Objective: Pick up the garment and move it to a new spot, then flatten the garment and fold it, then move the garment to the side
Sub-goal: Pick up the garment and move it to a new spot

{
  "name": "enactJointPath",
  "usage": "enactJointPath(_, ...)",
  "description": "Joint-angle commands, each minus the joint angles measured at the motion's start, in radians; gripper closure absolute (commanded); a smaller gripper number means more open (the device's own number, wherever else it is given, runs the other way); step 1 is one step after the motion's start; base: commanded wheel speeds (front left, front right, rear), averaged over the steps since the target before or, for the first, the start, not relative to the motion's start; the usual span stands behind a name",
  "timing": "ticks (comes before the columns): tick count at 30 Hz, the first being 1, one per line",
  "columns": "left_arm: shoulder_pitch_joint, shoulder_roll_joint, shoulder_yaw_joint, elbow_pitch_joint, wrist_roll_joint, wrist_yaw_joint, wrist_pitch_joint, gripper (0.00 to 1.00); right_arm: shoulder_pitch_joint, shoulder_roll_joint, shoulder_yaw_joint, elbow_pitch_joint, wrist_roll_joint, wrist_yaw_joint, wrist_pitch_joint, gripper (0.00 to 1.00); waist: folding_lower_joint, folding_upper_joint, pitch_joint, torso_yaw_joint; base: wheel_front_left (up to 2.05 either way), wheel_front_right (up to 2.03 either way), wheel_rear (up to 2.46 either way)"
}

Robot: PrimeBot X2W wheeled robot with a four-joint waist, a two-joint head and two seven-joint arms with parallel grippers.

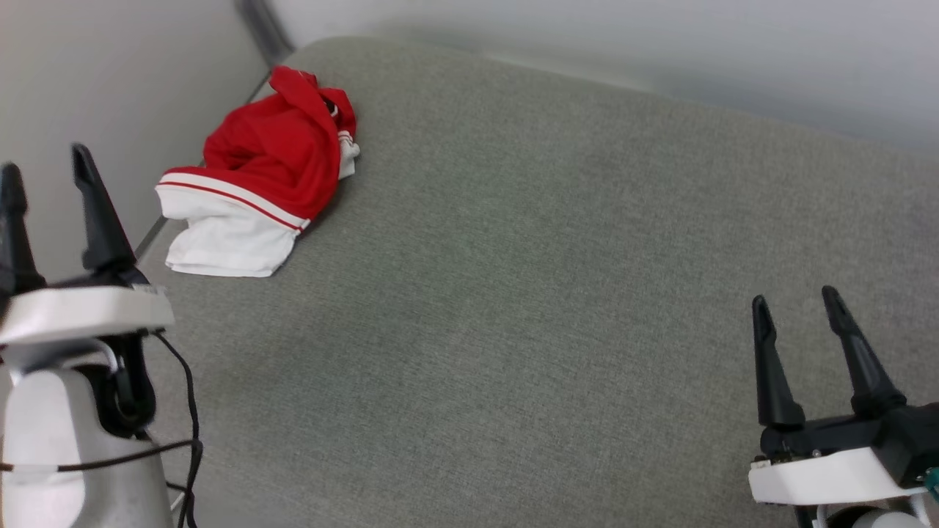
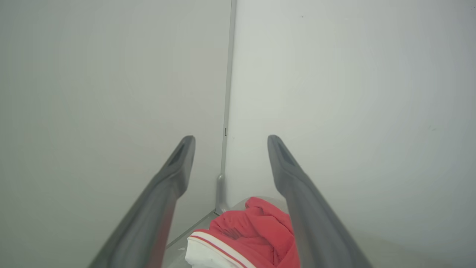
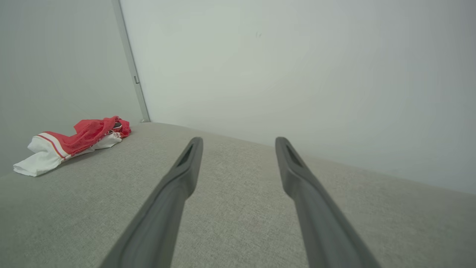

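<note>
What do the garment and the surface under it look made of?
The garment: soft knit, possibly polyester jersey; matte red and white, slumped in loose folds. The surface: matte grey woven fabric, like upholstery; fine weave shows.

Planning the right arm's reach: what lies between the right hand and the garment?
Only bare grey fabric surface. The head view shows nothing lying between the right hand and the crumpled garment.
</note>
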Motion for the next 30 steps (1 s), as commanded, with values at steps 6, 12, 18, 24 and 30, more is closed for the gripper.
enactJointPath(6,-0.212,0.08,0.069,0.093,-0.051,-0.026,-0.003,0.0,-0.074,0.001,-0.019,-0.032,-0.044,0.0,-0.002,0.0,-0.0001,0.0,0.185,-0.079,0.0,0.0,0.0)
enactJointPath(12,-0.368,0.225,0.044,0.213,-0.13,-0.032,-0.003,0.0,-0.122,-0.009,-0.027,-0.071,-0.065,0.0,-0.002,0.0,-0.0001,0.0,0.286,-0.124,0.0,0.0,0.0)
enactJointPath(18,-0.483,0.387,-0.06,0.331,-0.258,-0.032,0.066,0.0,-0.151,-0.032,-0.037,-0.113,-0.074,0.0,-0.002,0.0,-0.0001,0.0,0.362,-0.154,0.0,0.0,0.0)
enactJointPath(24,-0.55,0.534,-0.205,0.427,-0.398,-0.032,0.297,0.0,-0.157,-0.051,-0.044,-0.149,-0.079,0.0,-0.002,0.0,-0.0001,0.0,0.409,-0.177,0.0,0.0,0.0)
enactJointPath(30,-0.575,0.634,-0.325,0.476,-0.568,-0.032,0.612,0.0,-0.165,-0.068,-0.049,-0.18,-0.085,0.0,-0.002,0.0,-0.0001,0.0,0.452,-0.192,0.0,0.0,0.0)
